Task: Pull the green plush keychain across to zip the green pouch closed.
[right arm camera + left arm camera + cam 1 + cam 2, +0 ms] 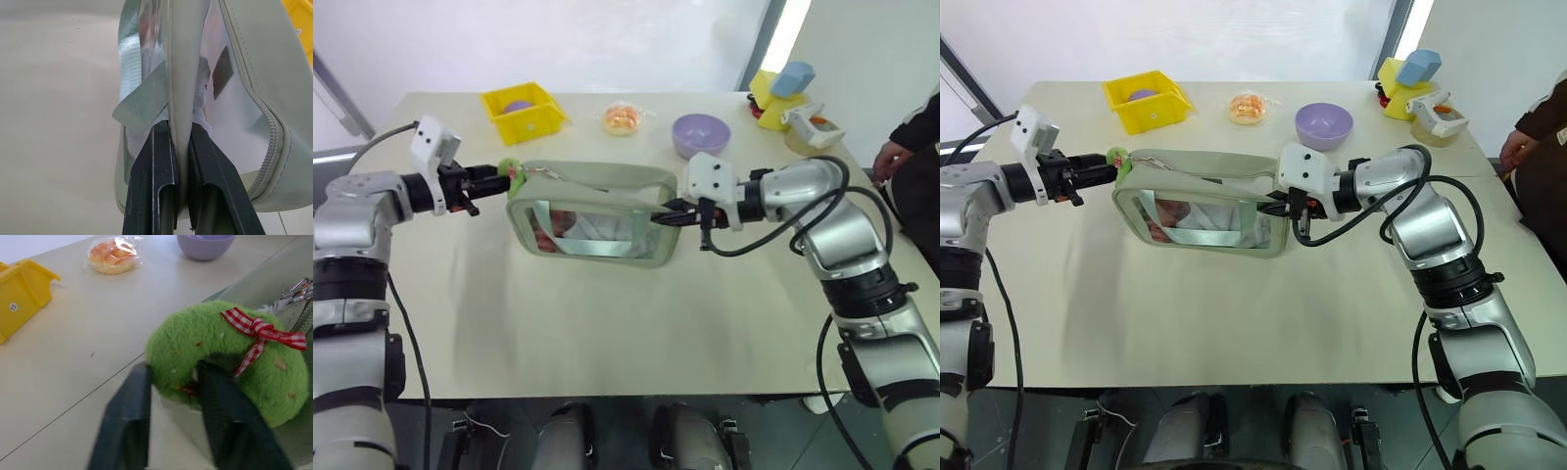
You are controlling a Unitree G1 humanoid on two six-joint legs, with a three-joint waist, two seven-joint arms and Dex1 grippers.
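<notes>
The left gripper (171, 431) pinches the green plush keychain (220, 357) at its fingertips; the right gripper (178, 186) clamps the green pouch (592, 211) wall. Pulling steadily along the zipper while the right gripper braces should close it.

The left gripper (171, 391) has its two black fingers (129, 416) clamped on the green plush keychain (220, 357), which wears a red-and-white checked bow. Beyond the keychain, a yellow bin (24, 289), a wrapped bun (111, 255) and a purple bowl (205, 244) sit on the pale surface (73, 357).

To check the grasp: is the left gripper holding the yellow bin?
No, the left gripper is shut on the green plush keychain.
</notes>
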